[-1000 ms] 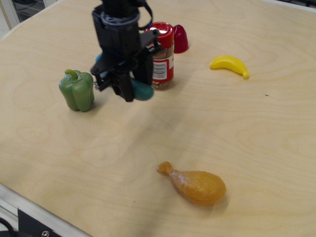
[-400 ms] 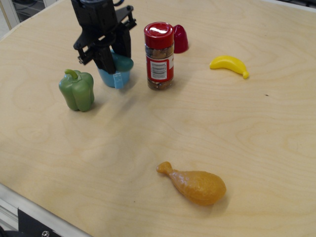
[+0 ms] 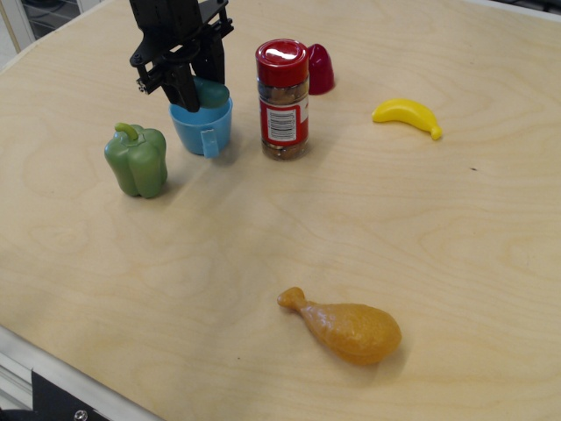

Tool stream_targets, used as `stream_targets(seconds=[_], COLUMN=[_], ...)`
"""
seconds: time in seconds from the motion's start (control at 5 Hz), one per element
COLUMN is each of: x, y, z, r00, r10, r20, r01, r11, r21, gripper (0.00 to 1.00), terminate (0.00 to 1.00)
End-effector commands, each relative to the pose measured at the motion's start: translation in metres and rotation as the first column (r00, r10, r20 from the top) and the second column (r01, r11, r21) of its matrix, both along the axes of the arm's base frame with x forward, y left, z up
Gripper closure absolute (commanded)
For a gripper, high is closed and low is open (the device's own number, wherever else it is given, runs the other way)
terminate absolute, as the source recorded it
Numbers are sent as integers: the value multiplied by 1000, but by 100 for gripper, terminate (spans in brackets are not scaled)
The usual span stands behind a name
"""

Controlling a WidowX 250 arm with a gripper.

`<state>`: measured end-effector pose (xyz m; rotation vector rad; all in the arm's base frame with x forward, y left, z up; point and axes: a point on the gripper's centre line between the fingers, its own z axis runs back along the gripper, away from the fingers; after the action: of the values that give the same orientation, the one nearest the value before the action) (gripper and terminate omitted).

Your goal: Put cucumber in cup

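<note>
The light blue cup [image 3: 203, 132] stands upright between the green pepper and the red-lidded jar, its handle facing the front. The dark teal cucumber [image 3: 213, 92] is held crosswise just above the cup's rim. My black gripper [image 3: 202, 89] is directly over the cup. Its fingers [image 3: 185, 90] flank the cucumber and look closed on it, with the tips at the rim. The rest of the cucumber is hidden by the fingers.
A green bell pepper [image 3: 137, 160] stands left of the cup. A red-lidded spice jar [image 3: 282, 98] stands right of it, with a dark red object [image 3: 320, 68] behind. A yellow banana [image 3: 408, 115] lies at the right and a toy chicken drumstick [image 3: 347, 328] near the front.
The gripper carried the cucumber left from in front of the jar to over the cup, then rose slightly. The cup's rim now shows below the cucumber.
</note>
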<state>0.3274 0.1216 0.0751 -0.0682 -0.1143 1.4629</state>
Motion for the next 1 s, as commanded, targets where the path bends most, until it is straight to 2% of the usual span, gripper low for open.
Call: stream_targets(seconds=[0.0,0.2,0.4,0.6,0.8], x=[27,28,22,15,6], y=[14,14,12,6,5], z=[0,0,7,15,35], r00=[999,998,995,996,994], r10=[-30,-19,-15,-16,-22], r20=[42,66,94,92,111], r01=[32,23,19,18,21], r11=[999,999,999,1000,1000], r21=[-39,-49,-49,-19,10], gripper=[100,0,0,0,0], terminate=[0,0,0,0,0])
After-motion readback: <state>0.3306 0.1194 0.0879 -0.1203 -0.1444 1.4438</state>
